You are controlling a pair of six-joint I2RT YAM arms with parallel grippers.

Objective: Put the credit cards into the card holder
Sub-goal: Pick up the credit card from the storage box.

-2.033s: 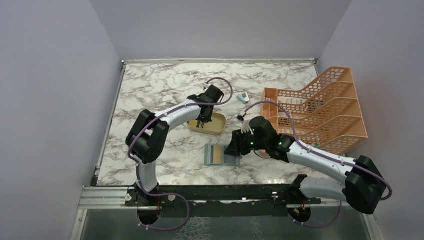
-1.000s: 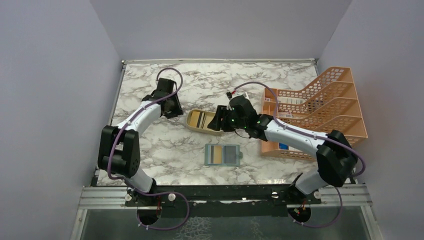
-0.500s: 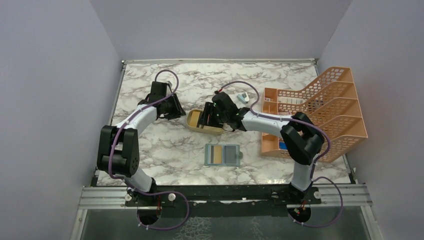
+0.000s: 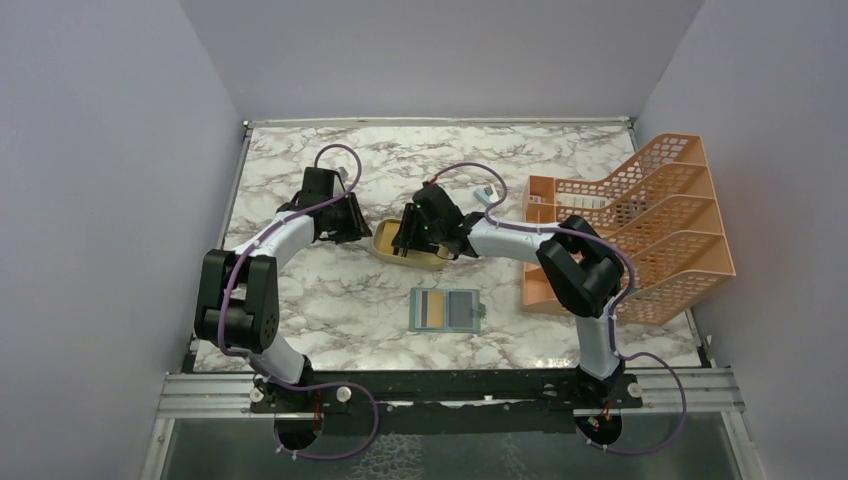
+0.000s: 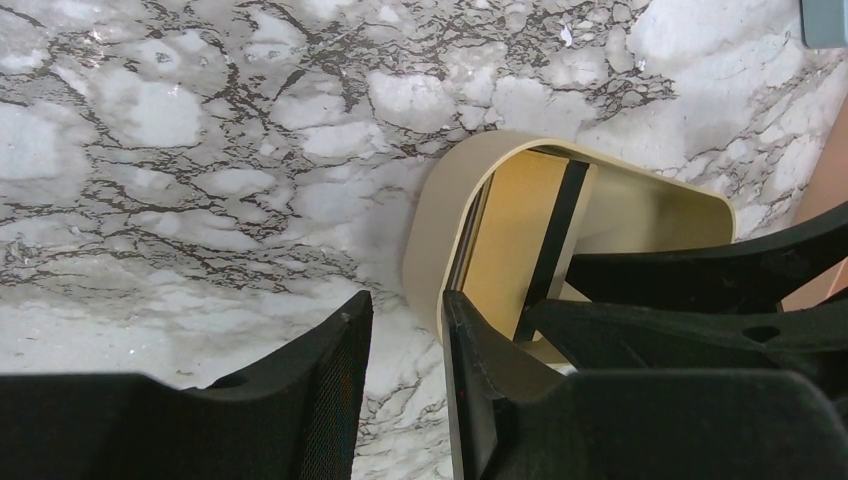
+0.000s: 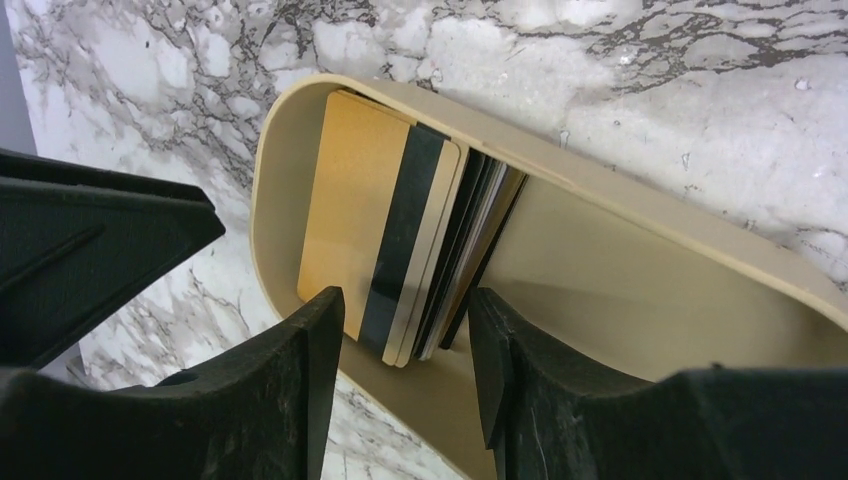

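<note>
Fetching step: the right claw [image 6: 405,312] hangs spread astride the credit cards [image 6: 385,230] leaning in the tan dish [image 6: 640,290] — nothing pinched. The left claw [image 5: 405,322] is slightly parted and empty. Next, pinch one card and carry it to the card holder [image 4: 446,309], which lies open on the table [image 4: 300,300].

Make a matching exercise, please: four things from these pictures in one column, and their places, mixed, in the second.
1 credit cards
2 card holder
3 orange file rack
4 right gripper

A open, above the cards
B lying open on the table
C stacked in the tan dish
D at the table's right edge

Pairs: 1-C, 2-B, 3-D, 4-A
</note>
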